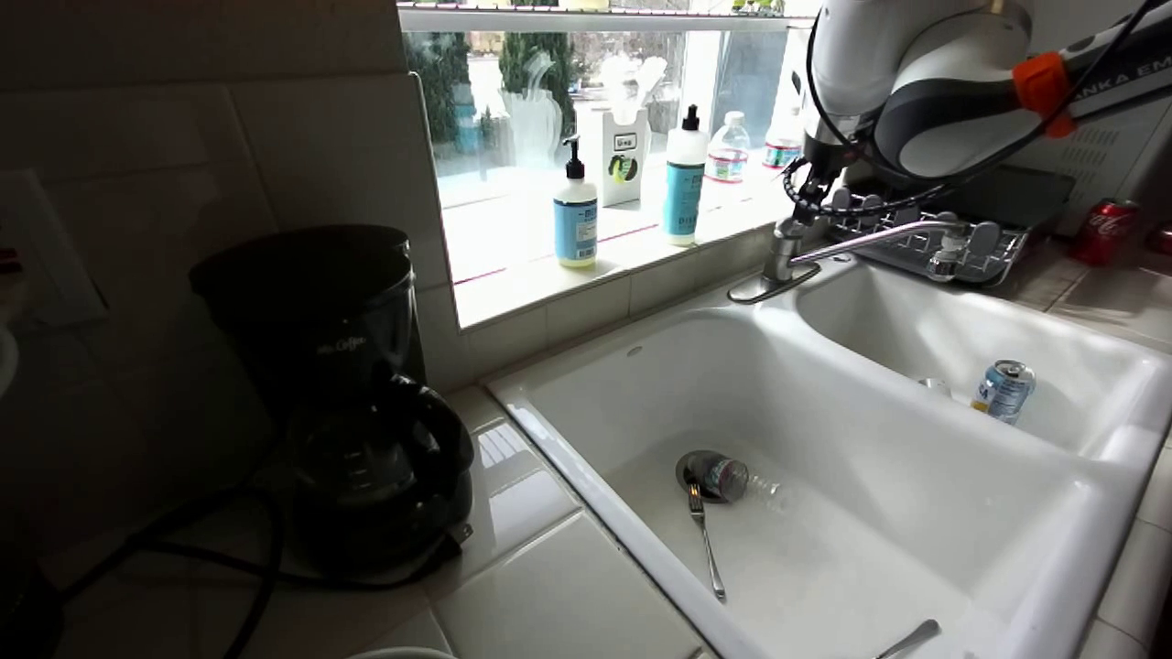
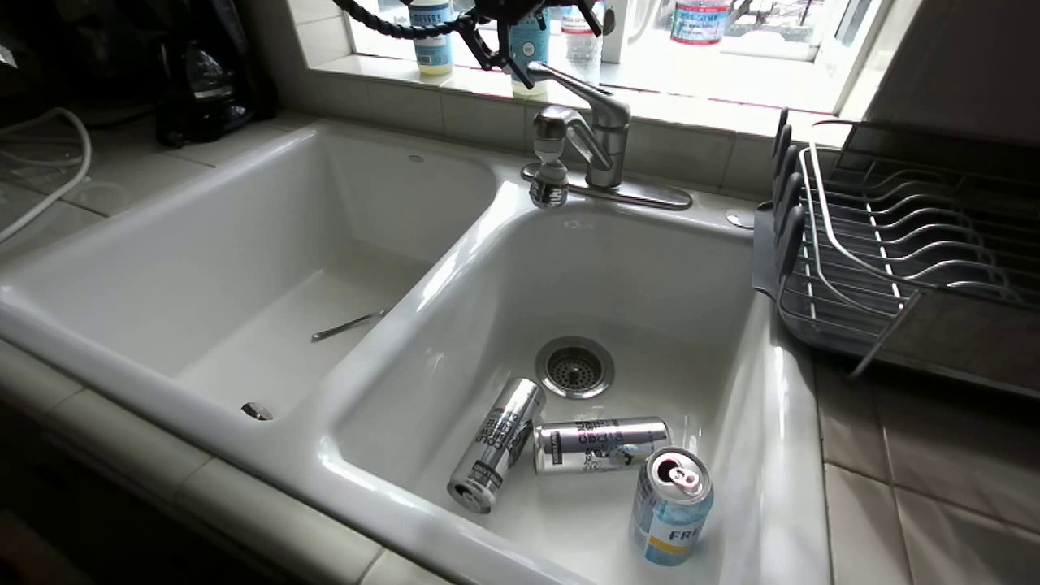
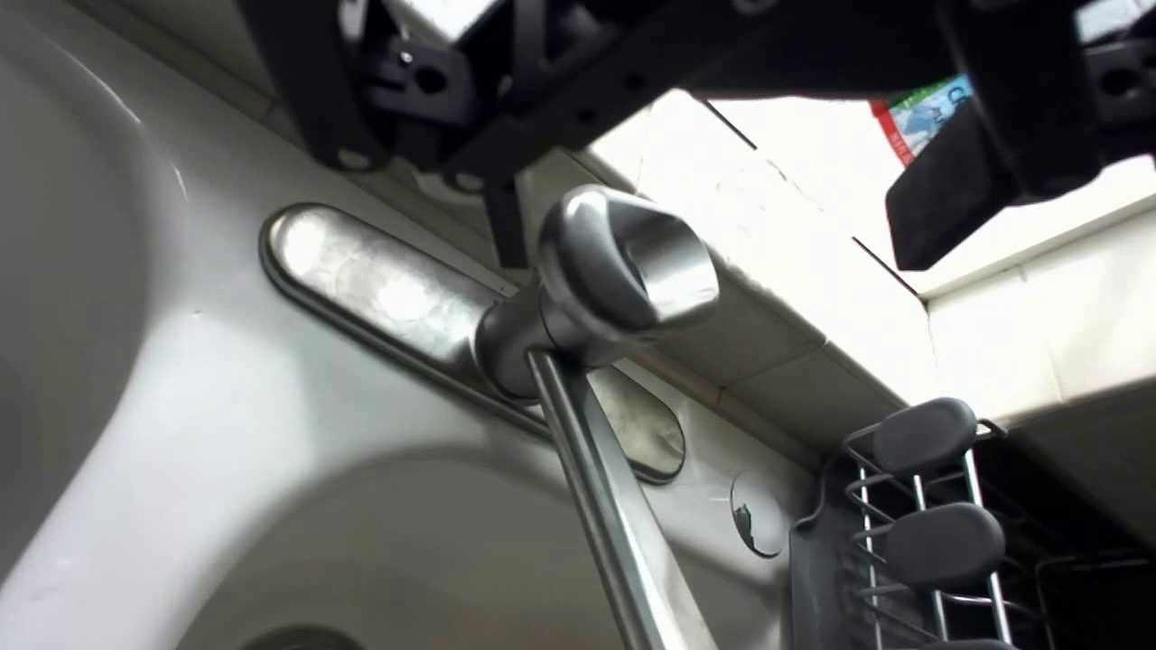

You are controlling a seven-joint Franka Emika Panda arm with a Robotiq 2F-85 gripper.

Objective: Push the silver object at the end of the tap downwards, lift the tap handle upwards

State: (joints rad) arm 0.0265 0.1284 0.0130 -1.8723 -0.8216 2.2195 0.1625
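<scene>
Wrist view. I find the gripper (image 3: 722,217) set wide, its two fingers (image 3: 948,185) well apart. The tap handle (image 3: 623,262) shows below and between them, nearer the finger at picture left; whether the two touch, I cannot tell. The spout (image 3: 607,506) slopes away below the handle. A dish rack (image 3: 944,546) sits beside the white sink (image 3: 226,361).

In an exterior view, I record the silver nozzle (image 2: 549,188) hanging at the spout's tip, above the sink. One dark fingertip appears just beside the free end of the handle. In the basin (image 2: 642,268) next to the dish rack, two silver cans (image 2: 497,445) lie on their sides and a blue can (image 2: 673,512) stands close to one.

In an exterior view, the gripper is over the tap (image 1: 781,252), too dark to judge its opening. A fork (image 1: 703,540) and a clear bottle (image 1: 725,478) lie at the drain (image 1: 682,469) of the neighbouring basin (image 1: 824,586). Two blue-labelled bottles (image 1: 576,229) stand on the sill (image 1: 513,291); a coffee maker (image 1: 339,348) sits on the tiled counter (image 1: 568,586).
</scene>
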